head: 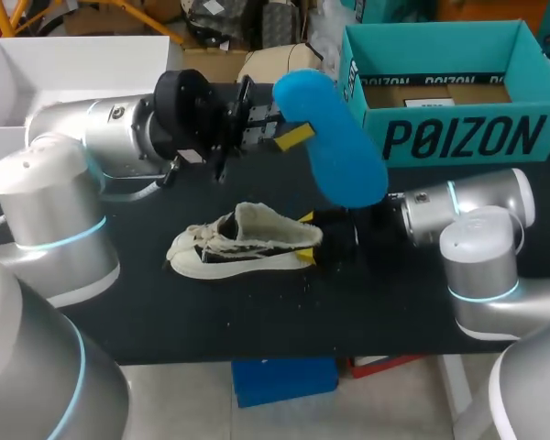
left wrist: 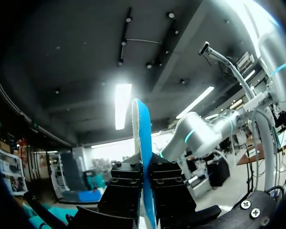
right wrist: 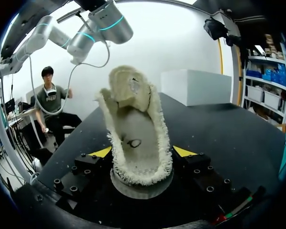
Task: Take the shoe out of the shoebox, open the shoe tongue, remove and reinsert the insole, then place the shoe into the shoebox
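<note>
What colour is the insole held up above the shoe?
The insole is bright blue; the head view shows it best.

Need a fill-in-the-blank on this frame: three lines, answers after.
1. The left pincer holds the blue ___ up in the air.
2. The shoe lies on the ___ table, outside the shoebox.
3. The right pincer is shut on the shoe at its ___ end.
Missing words: insole; black; heel.
</note>
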You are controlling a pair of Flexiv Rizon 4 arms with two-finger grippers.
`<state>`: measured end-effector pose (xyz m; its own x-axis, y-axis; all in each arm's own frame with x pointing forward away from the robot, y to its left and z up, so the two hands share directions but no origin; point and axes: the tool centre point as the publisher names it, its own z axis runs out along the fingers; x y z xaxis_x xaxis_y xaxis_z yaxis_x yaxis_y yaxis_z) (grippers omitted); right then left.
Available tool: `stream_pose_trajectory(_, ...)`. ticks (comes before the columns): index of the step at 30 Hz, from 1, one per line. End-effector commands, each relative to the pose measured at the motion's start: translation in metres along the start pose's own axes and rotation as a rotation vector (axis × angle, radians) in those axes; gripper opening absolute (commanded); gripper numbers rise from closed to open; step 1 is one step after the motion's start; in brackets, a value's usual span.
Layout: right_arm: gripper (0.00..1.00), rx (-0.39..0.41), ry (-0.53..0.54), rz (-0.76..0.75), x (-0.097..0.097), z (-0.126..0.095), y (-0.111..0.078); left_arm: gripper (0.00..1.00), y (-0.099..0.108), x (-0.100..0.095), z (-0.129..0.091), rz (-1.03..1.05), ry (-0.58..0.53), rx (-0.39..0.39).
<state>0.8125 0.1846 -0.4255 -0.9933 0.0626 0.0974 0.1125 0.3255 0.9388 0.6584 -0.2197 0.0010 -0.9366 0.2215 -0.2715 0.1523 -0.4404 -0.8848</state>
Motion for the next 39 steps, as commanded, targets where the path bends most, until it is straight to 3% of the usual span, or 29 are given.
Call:
stream_pose_trajectory(1,0.00,-0.004,-0.013,0.004,0.012,0.000,-0.009,0.00,-0.002,0.000,0.004,-0.033,0.000,0.011)
stream_pose_trajectory(7,0.00,-0.006,-0.017,0.008,0.016,-0.001,-0.012,0.00,-0.009,0.003,0.001,-0.136,-0.045,-0.083)
stream_pose_trajectory(14,0.00,-0.011,-0.017,0.008,0.017,0.001,-0.014,0.00,-0.011,0.007,-0.011,-0.118,-0.124,-0.229)
stream_pose_trajectory(29,0.00,0.016,-0.005,0.021,0.017,0.000,-0.019,0.00,-0.011,0.007,-0.011,-0.118,-0.124,-0.229)
stream_pose_trajectory(31,0.00,0.020,-0.003,0.020,0.017,-0.001,-0.020,0.00,-0.005,0.006,-0.011,-0.215,-0.157,-0.288)
stream_pose_trajectory(32,0.00,0.022,-0.003,0.020,0.017,-0.002,-0.020,0.00,-0.005,0.007,-0.012,-0.312,-0.147,-0.241)
stream_pose_trajectory(34,0.00,0.025,-0.006,0.019,0.015,-0.004,-0.021,0.00,-0.009,0.006,-0.013,-0.306,-0.174,-0.313)
stream_pose_trajectory(39,0.00,0.026,-0.010,0.017,0.014,-0.001,-0.021,0.00,-0.021,0.007,-0.015,-0.337,-0.187,-0.260)
